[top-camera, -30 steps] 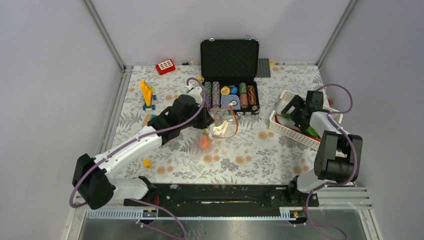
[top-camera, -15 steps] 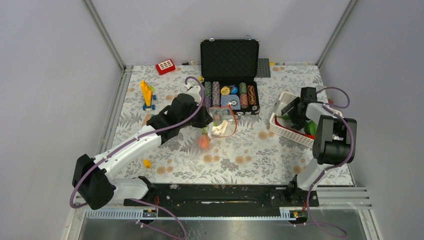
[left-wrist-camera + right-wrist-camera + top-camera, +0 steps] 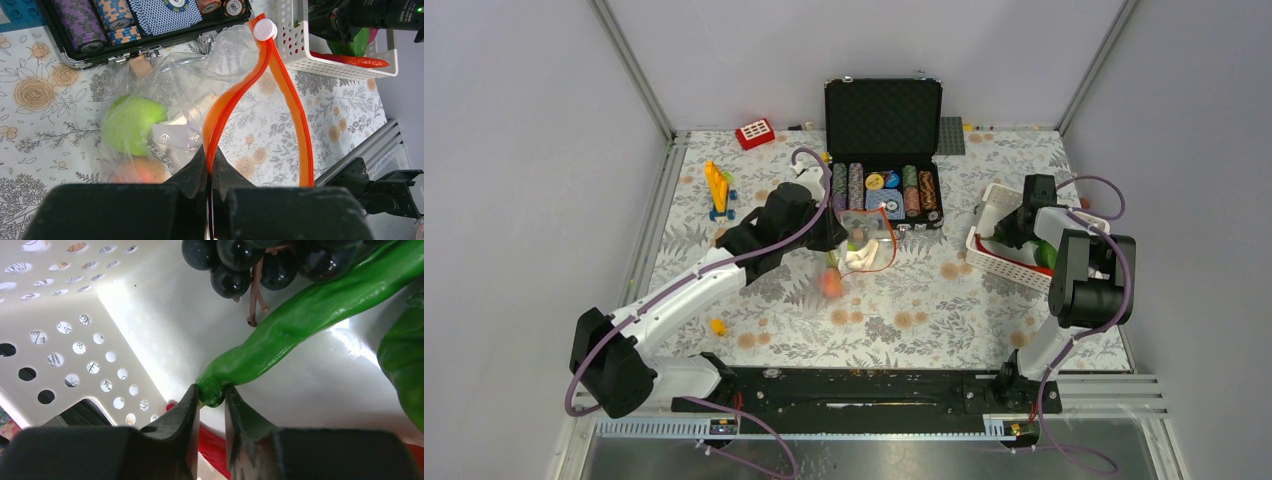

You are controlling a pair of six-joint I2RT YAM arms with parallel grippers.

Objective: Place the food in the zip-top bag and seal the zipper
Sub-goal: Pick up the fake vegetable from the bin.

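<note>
Overhead: white basket (image 3: 999, 262) at right, clear bag (image 3: 871, 245) at centre. Only the left wrist view shows the left gripper (image 3: 210, 162) clamped on the bag's orange zipper (image 3: 235, 97), with a green fruit (image 3: 132, 122) inside. Only the right wrist view shows the right gripper (image 3: 211, 392) pinching a green pepper (image 3: 300, 320) by its tip in the basket.

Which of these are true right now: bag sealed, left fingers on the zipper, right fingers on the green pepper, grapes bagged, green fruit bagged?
The bag is sealed: false, the zipper gapes open in a wide loop.
The left fingers pinch the zipper: true.
The right fingers pinch the green pepper by its tip: true.
The grapes are in the bag: false, they lie in the white basket.
A green fruit is in the bag: true.
</note>
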